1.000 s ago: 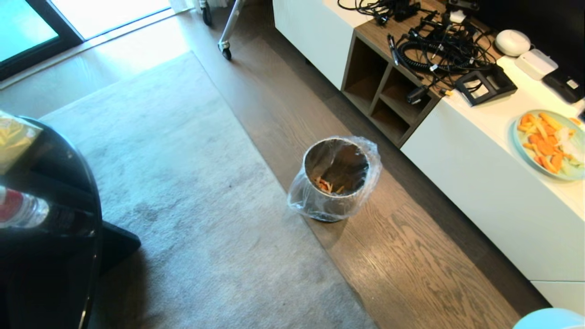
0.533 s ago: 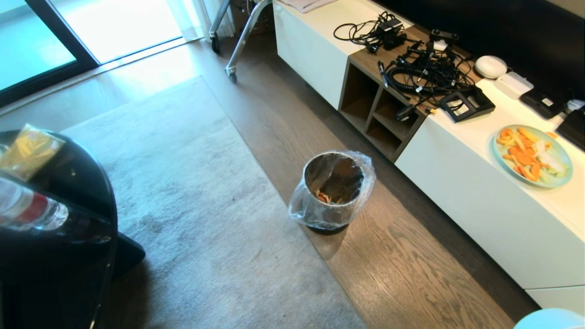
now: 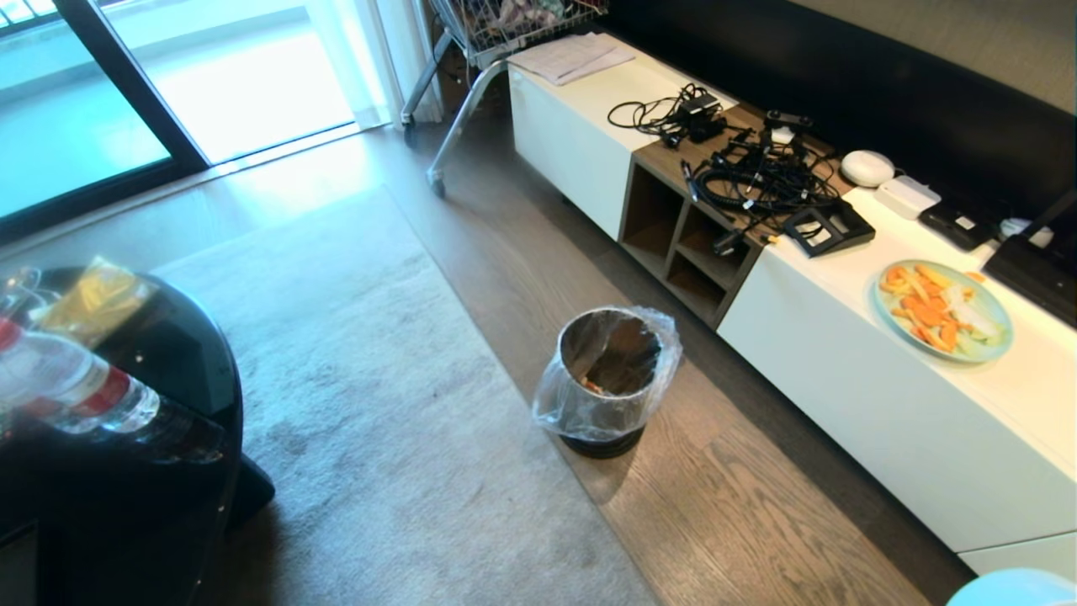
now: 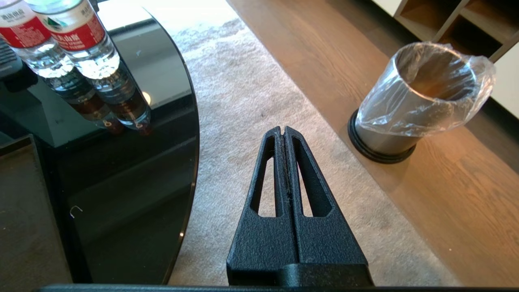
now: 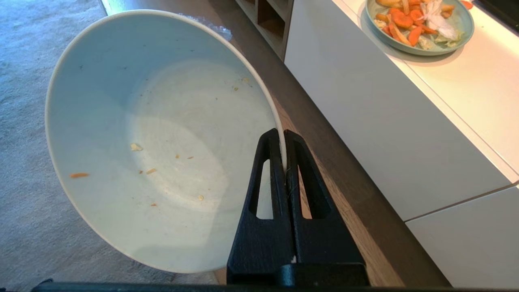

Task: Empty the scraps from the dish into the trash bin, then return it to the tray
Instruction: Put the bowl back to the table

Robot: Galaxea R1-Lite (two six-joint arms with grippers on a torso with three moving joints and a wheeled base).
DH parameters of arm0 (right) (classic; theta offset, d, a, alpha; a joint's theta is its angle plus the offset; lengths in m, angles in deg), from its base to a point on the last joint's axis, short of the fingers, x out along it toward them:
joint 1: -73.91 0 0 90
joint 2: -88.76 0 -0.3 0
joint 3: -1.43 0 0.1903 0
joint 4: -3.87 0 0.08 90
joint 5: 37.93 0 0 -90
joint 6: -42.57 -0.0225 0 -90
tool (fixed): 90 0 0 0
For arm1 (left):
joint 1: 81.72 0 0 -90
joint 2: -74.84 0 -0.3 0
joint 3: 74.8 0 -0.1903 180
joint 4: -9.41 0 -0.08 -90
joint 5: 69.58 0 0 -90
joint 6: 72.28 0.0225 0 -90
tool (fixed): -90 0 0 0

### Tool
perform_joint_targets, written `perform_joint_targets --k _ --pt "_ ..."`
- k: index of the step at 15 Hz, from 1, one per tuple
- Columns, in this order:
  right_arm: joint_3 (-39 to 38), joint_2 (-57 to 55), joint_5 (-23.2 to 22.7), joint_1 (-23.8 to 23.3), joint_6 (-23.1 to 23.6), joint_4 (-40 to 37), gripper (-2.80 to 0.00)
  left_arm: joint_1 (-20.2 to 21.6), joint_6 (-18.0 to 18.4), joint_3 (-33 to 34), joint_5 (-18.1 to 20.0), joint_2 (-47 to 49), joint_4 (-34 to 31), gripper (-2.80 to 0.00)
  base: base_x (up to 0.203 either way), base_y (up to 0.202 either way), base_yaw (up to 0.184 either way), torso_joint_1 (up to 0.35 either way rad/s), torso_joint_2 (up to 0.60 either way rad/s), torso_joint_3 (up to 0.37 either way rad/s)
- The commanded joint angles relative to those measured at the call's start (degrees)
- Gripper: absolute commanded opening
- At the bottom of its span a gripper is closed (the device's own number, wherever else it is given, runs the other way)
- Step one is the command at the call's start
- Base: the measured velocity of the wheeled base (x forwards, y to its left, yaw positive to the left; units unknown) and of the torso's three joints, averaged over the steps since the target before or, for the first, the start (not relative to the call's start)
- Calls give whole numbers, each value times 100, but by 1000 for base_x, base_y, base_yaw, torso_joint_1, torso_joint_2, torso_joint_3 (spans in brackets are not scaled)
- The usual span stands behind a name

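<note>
1. A living room with a grey rug (image 3: 362, 396) laid over wood flooring; the landmark is the small shiny steel trash bin with a clear bag liner folded over its rim (image 3: 607, 380), standing on the bare boards just beside the rug's edge.
2. Inside the bin a few thin yellow-orange scraps (image 3: 591, 386) lie at the bottom, so the emptying looks done.
3. The right gripper (image 5: 284, 136) is clamped on the rim of the small round white bowl (image 5: 154, 138), pinching the wall between its fingers. The bowl hangs tilted on edge, holding only crumbs; the bin is hidden behind it in this view.
4. The left gripper (image 4: 282, 130) has its fingers pressed together on nothing, hanging over the rug beside the bin, apparently idle.
5. On the far side of the rug from the bin stands a glossy black round table (image 4: 134, 174) with water bottles (image 4: 81, 40); a matte black tray corner (image 4: 24, 211) shows on it, likely the bowl's destination.
6. Behind the bin, a white cabinet (image 3: 883, 404) carries a pale-green plate of orange food (image 3: 942, 311), not part of this job.
</note>
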Motion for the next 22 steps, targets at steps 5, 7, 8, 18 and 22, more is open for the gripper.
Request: perform_joint_targets --k 5,7,8,18,22 --pt "0 -8 -3 -2 5 1 -280 0 -13 0 -2 -2 1 -280 0 0 0 2 2 203" --pt "0 -9 -7 -2 5 1 -280 0 -13 0 -9 -2 1 -280 0 0 0 -2 2 208" --pt "0 -6 -7 -2 5 1 -280 0 -27 0 -4 -2 1 -280 0 0 0 2 -2 203" --pt "0 -9 -6 -2 5 1 -280 0 -39 0 -19 -2 1 -280 0 0 0 2 2 202" --pt "0 -9 -10 -2 5 1 -280 0 -39 0 -19 -2 1 -280 0 0 0 1 1 51"
